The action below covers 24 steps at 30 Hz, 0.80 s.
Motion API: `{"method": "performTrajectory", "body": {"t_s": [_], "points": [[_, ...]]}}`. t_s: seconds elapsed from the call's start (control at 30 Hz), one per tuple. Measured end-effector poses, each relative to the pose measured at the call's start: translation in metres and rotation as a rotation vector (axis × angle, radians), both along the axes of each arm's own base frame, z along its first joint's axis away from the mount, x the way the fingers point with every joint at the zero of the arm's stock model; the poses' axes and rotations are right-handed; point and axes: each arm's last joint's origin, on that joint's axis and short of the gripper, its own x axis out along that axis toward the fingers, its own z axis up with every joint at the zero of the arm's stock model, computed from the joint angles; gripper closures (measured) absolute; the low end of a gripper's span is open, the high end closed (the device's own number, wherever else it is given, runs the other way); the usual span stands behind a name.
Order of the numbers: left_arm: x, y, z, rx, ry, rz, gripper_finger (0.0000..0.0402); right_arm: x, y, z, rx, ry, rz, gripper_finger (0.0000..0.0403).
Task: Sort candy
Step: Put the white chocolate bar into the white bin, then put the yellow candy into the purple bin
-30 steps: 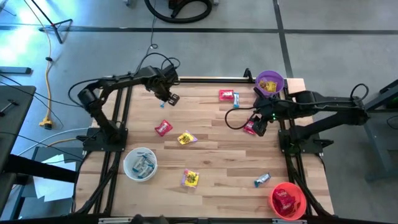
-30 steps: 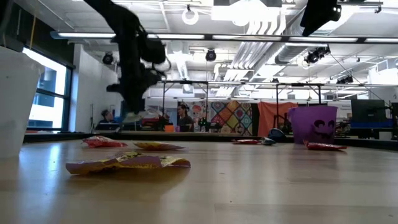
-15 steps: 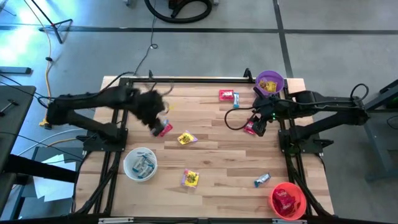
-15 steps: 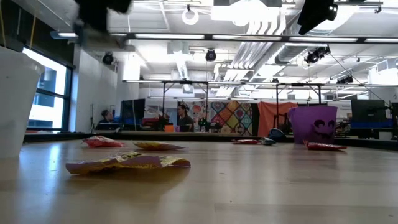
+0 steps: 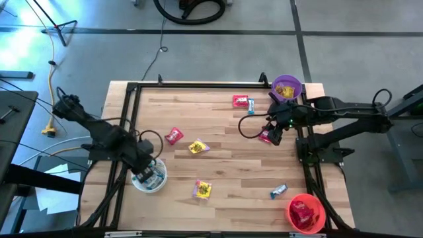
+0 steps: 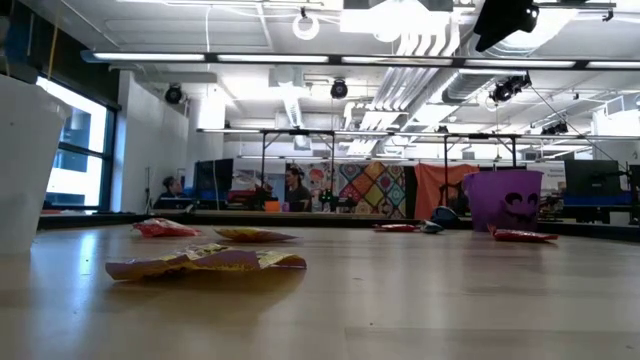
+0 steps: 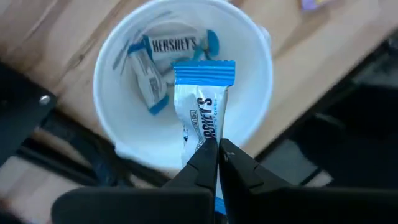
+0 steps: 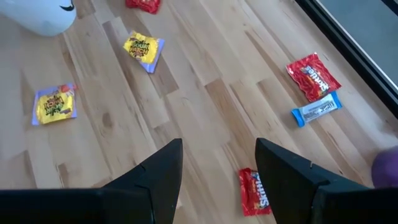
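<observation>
My left gripper (image 7: 217, 155) is shut on a blue-and-white candy (image 7: 204, 99) right above the white bowl (image 5: 158, 184), which stands near the table's left near corner and holds more blue-and-white candies (image 7: 163, 53). My right gripper (image 8: 217, 165) stands open at the table's right side, above a red candy (image 8: 254, 190) and apart from it. Loose candies lie flat on the wood: a red one (image 5: 174, 136), two yellow ones (image 5: 197, 147) (image 5: 202, 190), a blue one (image 5: 279, 191), and a red and blue pair (image 5: 242, 101) at the far side. My left gripper pinches the blue-and-white candy by one end of its wrapper (image 7: 202, 138) between its two fingertips. The fingers come from above, pointing steeply down, and lie along the candy. The candy reaches out past the fingertips over the bowl's opening, clear of the bowl and of the sweets inside.
A purple bowl (image 5: 287, 88) with yellow candies stands at the far right corner, and a red bowl (image 5: 305, 213) with red candies at the near right corner. A black frame (image 5: 198, 83) runs along the table's edges. The table's middle is bare wood.
My left gripper has swung from the table's far side, left of the middle, toward the near left corner and now hangs over the white bowl, rolling as it went and staying shut. The right arm has kept still.
</observation>
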Motion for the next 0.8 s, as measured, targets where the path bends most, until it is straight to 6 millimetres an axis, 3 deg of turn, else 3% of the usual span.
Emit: {"method": "performTrajectory", "body": {"t_s": [0.23, 0.47, 0.6, 0.8], "points": [[0.01, 0.004, -0.058, -0.005, -0.032, 0.058, 0.0402, 0.0, 0.0, 0.0, 0.002, -0.006, -0.002, 0.0206], [-0.001, 0.018, -0.104, 0.08, 0.101, 0.131, 0.0401, 0.0, 0.0, 0.0, 0.012, -0.011, -0.016, 0.0206], [0.003, 0.02, -0.104, 0.022, 0.092, 0.086, 0.039, 0.0, 0.0, 0.0, 0.035, -0.014, -0.024, 0.0206], [0.011, 0.016, -0.081, -0.015, 0.017, 0.006, 0.0338, 0.001, 0.001, 0.0, 0.064, -0.022, -0.049, 0.0206]]}}
